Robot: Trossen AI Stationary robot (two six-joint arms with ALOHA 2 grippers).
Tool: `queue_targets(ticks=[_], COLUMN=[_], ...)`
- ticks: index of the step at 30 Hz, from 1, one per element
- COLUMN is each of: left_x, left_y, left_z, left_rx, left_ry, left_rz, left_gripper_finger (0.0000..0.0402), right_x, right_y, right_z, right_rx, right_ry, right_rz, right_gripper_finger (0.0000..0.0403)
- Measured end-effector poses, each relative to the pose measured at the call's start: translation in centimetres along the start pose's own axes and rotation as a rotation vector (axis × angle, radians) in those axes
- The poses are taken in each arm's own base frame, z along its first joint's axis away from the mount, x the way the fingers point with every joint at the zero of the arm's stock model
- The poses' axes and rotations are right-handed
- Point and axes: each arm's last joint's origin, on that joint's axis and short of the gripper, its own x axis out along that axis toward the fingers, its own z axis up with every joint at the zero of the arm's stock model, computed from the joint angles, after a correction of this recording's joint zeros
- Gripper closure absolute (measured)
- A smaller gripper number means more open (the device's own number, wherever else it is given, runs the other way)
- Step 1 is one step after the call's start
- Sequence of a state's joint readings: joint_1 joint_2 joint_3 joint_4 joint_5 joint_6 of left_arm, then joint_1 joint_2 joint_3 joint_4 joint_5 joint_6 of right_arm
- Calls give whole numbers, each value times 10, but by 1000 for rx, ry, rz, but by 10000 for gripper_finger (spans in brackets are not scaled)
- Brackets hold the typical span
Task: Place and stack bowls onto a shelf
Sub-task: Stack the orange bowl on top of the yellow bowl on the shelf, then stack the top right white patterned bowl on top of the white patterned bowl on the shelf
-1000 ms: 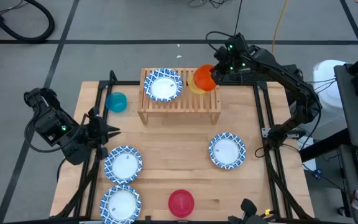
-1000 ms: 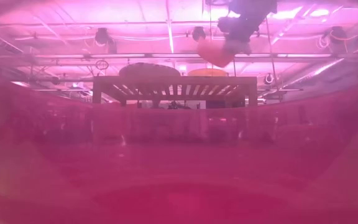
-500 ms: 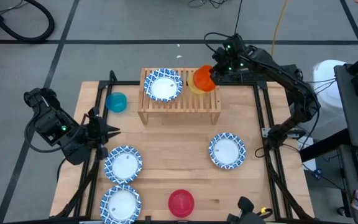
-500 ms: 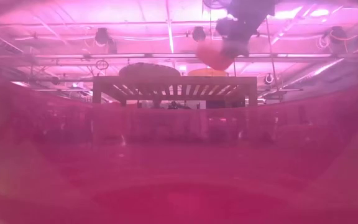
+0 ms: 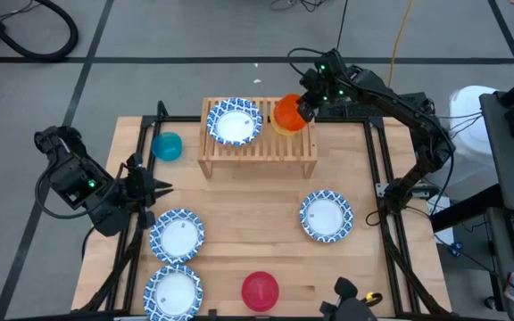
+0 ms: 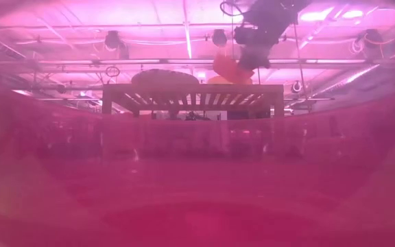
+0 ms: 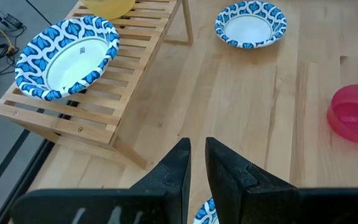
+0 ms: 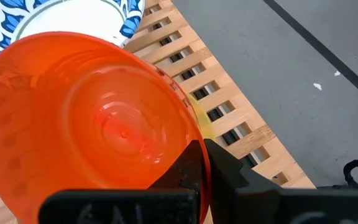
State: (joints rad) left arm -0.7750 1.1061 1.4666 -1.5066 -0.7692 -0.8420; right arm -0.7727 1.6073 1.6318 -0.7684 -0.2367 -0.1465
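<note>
The shelf stands at the table's far middle. On its slats rest a blue-rimmed bowl and a yellow bowl. My right gripper is shut on an orange bowl, held tilted just above the yellow one. A teal bowl sits on the table left of the shelf. Three blue-rimmed bowls and a red bowl sit nearer the front. My left gripper waits at the left, open by a narrow gap, with nothing in it. My right gripper pinches the orange bowl's rim on the side toward the table's right, one finger inside the bowl and one outside. The fingers slant down from the far right. The bowl is tilted, its hollow facing the gripper, clear of the shelf.
Black rails run along the table's left and right sides. The bare wood between the shelf and the front bowls is free. The red bowl stands right in front of the low camera and fills the lower part of that view.
My right gripper has sunk a little toward the shelf and gone slightly toward the table's left with the orange bowl. The bowl now hangs lower, close over the yellow bowl.
</note>
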Motion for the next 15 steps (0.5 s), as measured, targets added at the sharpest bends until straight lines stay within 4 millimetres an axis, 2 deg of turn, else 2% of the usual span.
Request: queue_targets(ticks=[7, 15], left_x=[0, 0], left_y=[0, 0], left_z=[0, 0], left_rx=[1, 0], left_ry=[0, 0], left_rz=[0, 0], left_gripper_finger=[346, 346], right_x=[-1, -20], right_y=[1, 12], right_z=[0, 8], right_rx=[-25, -95], right_ry=[-5, -100], right_rz=[4, 3], right_gripper_finger=[376, 320])
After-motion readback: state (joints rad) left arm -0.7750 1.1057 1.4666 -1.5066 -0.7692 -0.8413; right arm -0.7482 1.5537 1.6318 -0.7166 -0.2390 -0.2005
